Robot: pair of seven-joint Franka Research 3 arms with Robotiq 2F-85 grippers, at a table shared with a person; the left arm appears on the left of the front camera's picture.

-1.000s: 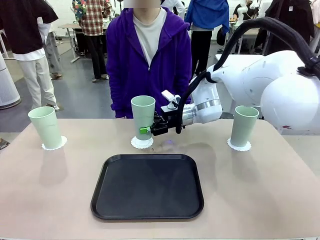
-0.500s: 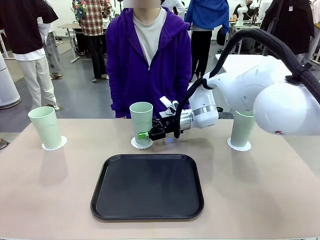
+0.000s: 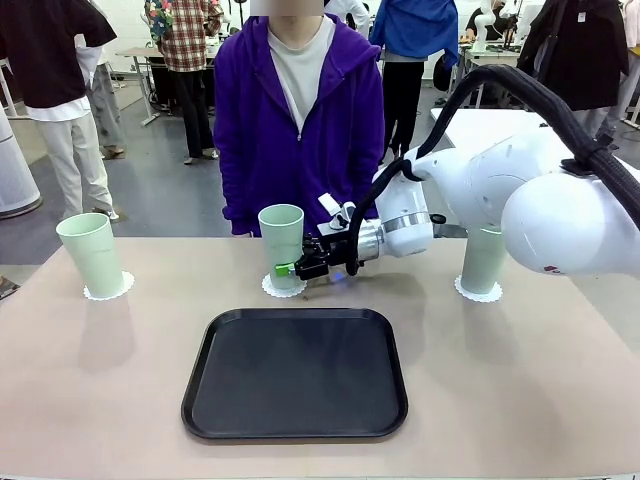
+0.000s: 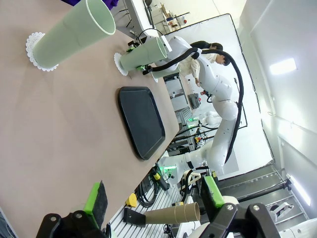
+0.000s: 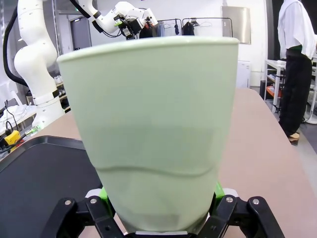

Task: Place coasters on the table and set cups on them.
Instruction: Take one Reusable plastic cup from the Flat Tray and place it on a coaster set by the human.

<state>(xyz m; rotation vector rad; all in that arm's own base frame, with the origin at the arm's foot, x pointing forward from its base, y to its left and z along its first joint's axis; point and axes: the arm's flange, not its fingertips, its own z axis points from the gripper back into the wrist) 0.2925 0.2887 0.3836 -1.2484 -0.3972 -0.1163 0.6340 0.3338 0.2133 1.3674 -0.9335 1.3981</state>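
Note:
Three mint-green cups line the far part of the beige table (image 3: pixel 100 400). The left cup (image 3: pixel 90 253) stands on a white coaster (image 3: pixel 108 290), and the right cup (image 3: pixel 487 255) on another coaster (image 3: pixel 478 291). My right gripper (image 3: pixel 290 268) is shut on the lower part of the middle cup (image 3: pixel 282 240), whose base rests on the third coaster (image 3: pixel 285 287). The right wrist view has that cup (image 5: pixel 158 129) squeezed between the green pads (image 5: pixel 218 191). My left gripper (image 4: pixel 153 196) hangs open off the table's side, holding nothing, with the left cup (image 4: pixel 74 34) far ahead of it.
A black rounded tray (image 3: pixel 295 372) lies bare in the middle of the table, just in front of the middle cup. A person in a purple hoodie (image 3: pixel 300 120) stands at the far edge behind that cup. Bare tabletop lies left and right of the tray.
My right gripper has lowered the middle cup and shifted it slightly left, from above the coaster down onto it. The other two cups have not moved.

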